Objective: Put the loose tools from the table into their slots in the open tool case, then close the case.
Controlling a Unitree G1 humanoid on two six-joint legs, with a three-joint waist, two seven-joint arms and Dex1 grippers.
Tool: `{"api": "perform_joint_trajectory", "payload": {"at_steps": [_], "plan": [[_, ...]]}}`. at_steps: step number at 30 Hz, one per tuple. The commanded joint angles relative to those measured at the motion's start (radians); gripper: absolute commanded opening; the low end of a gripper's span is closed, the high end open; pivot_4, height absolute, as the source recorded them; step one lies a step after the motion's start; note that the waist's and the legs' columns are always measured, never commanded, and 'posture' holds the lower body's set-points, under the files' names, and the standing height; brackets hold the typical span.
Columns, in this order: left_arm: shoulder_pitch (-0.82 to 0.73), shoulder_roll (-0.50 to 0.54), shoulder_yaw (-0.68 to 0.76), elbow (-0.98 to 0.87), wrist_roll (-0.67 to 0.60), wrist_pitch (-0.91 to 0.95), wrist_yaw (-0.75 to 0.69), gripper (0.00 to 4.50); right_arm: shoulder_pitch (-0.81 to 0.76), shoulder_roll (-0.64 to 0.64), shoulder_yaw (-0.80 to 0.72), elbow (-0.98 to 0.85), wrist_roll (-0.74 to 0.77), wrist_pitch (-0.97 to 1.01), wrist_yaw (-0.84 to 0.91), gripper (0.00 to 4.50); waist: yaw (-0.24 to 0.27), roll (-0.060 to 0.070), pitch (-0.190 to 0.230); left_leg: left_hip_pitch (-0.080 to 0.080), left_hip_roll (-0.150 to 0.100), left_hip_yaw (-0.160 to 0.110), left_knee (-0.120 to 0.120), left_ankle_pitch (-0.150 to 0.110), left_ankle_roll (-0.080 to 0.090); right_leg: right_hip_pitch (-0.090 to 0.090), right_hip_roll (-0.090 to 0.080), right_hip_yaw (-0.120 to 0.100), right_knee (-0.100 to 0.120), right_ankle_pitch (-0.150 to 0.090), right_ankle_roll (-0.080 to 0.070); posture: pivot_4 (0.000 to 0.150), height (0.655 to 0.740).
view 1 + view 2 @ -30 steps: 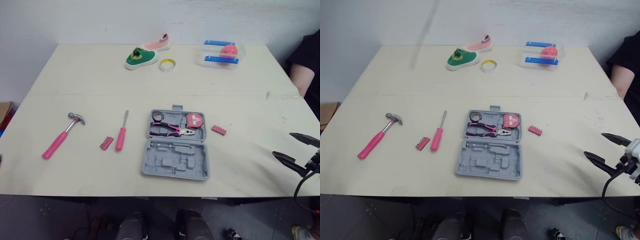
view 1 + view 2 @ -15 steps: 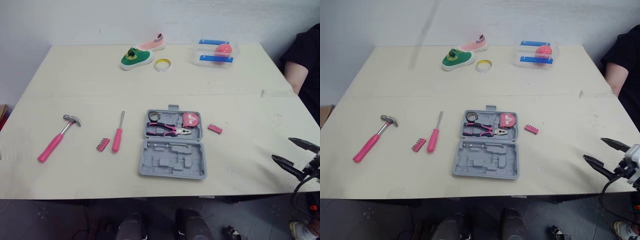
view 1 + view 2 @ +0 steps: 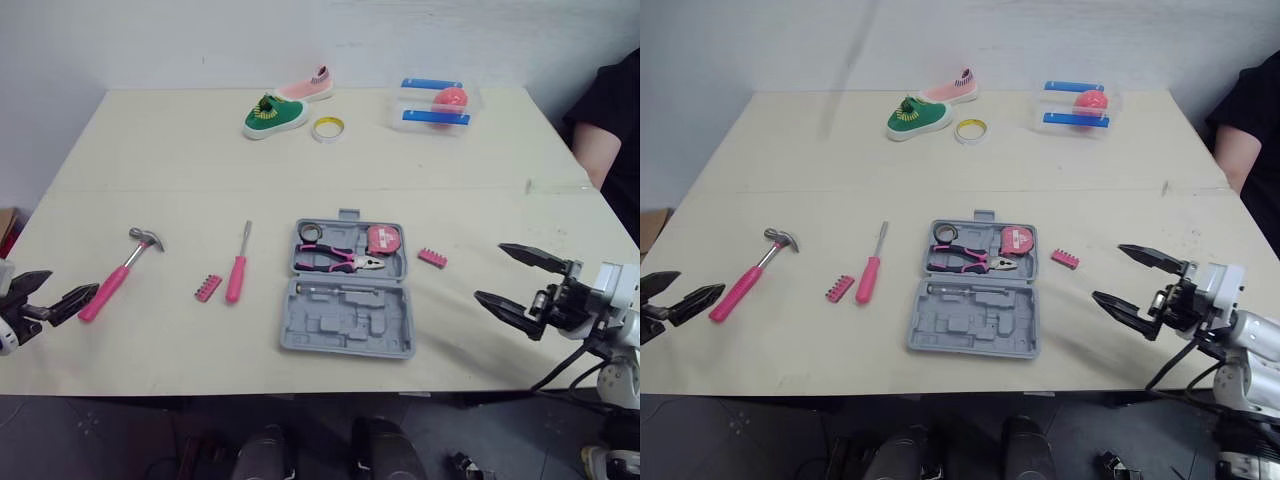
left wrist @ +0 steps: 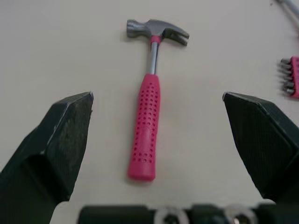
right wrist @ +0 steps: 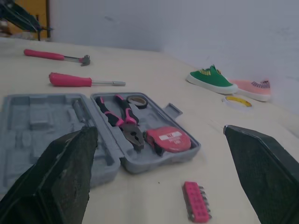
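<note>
An open grey tool case (image 3: pixel 350 318) lies mid-table with pink pliers (image 3: pixel 340 260), a pink tape measure (image 3: pixel 384 239) and a small tape roll in its slots. A pink-handled hammer (image 3: pixel 120 272), a pink screwdriver (image 3: pixel 240 268) and a pink bit holder (image 3: pixel 208 288) lie loose to its left. Another bit holder (image 3: pixel 433 258) lies to its right. My left gripper (image 3: pixel 70 284) is open just off the end of the hammer handle (image 4: pixel 147 116). My right gripper (image 3: pixel 488 271) is open over the table right of the case, near the right bit holder (image 5: pixel 195 207).
At the back stand a green shoe (image 3: pixel 272 113), a pink shoe (image 3: pixel 310 85), a yellow tape roll (image 3: pixel 327 128) and a clear box with a pink ball (image 3: pixel 440 103). A person in black (image 3: pixel 610 120) sits at the right edge.
My right gripper has moved left, in over the table toward the case. My left gripper has come into view beside the hammer handle. The camera has shifted a little.
</note>
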Motion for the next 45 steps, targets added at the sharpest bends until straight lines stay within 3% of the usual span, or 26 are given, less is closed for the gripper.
{"api": "perform_joint_trajectory", "payload": {"at_steps": [1,8,20,23,27,31,35,39,45], "plan": [[-0.083,0.032,-0.054,0.067,0.029,0.048,0.016,4.48,0.011,-0.002,0.008,-0.102,0.062,0.093,-0.017,4.5,0.0,0.0,0.0,0.0,0.0,0.0,0.0,0.0,0.0,0.0,0.0,0.0,0.0,0.0,0.0,0.15,0.74],[-0.308,0.044,-0.266,0.335,0.137,-0.038,-0.091,4.48,0.017,0.037,0.067,-0.178,0.014,0.064,-0.019,4.5,0.001,0.0,0.001,-0.001,0.0,0.002,0.0,0.001,-0.003,-0.001,0.0,-0.003,0.0,0.0,0.0,0.15,0.74],[-0.55,-0.005,-0.434,0.671,0.281,-0.179,-0.144,4.48,0.035,0.031,0.083,-0.252,0.016,0.097,-0.038,4.5,0.002,-0.002,0.001,-0.001,-0.001,0.004,0.002,0.003,-0.001,-0.002,0.0,-0.009,0.003,0.0,0.0,0.15,0.74],[-0.523,0.002,-0.49,0.718,0.336,-0.19,-0.174,3.75,0.039,0.024,0.079,-0.295,0.014,0.118,-0.065,4.5,0.002,-0.002,0.001,-0.001,-0.001,0.004,0.003,0.003,-0.001,-0.002,-0.001,-0.009,0.005,0.0,0.001,0.15,0.74],[-0.479,0.005,-0.481,0.719,0.329,-0.174,-0.201,2.16,0.049,0.015,0.066,-0.323,0.012,0.13,-0.089,4.5,-0.001,-0.001,0.0,0.002,-0.001,0.004,0.002,0.003,-0.001,-0.001,-0.001,-0.005,0.005,0.0,0.001,0.15,0.74],[-0.424,0.003,-0.421,0.66,0.292,-0.174,-0.195,0.53,0.056,0.004,0.061,-0.326,0.011,0.134,-0.1,4.5,-0.003,0.001,-0.001,0.003,-0.001,0.005,0.001,0.003,-0.001,-0.001,-0.001,-0.003,0.005,0.0,0.001,0.15,0.74],[-0.401,-0.021,-0.279,0.514,0.197,-0.304,-0.189,0.53,0.053,-0.005,0.053,-0.304,0.005,0.13,-0.096,4.5,-0.005,0.0,0.0,0.003,-0.001,0.006,0.001,0.002,-0.001,-0.001,-0.001,-0.002,0.005,0.0,0.001,0.15,0.74],[-0.338,-0.041,-0.184,0.15,0.08,-0.339,-0.252,0.53,0.037,-0.02,0.04,-0.24,-0.013,0.105,-0.086,4.5,0.004,-0.013,0.007,0.0,0.0,0.005,0.002,0.003,-0.001,-0.003,-0.002,-0.003,0.005,0.0,0.001,0.15,0.74],[-0.328,-0.03,-0.265,-0.204,0.027,-0.293,-0.304,0.53,0.022,-0.053,0.034,-0.178,-0.024,0.084,-0.049,4.5,0.011,-0.013,0.008,-0.009,-0.002,0.001,0.003,0.002,-0.001,-0.006,-0.003,-0.006,0.001,0.002,0.002,0.15,0.74]]}}
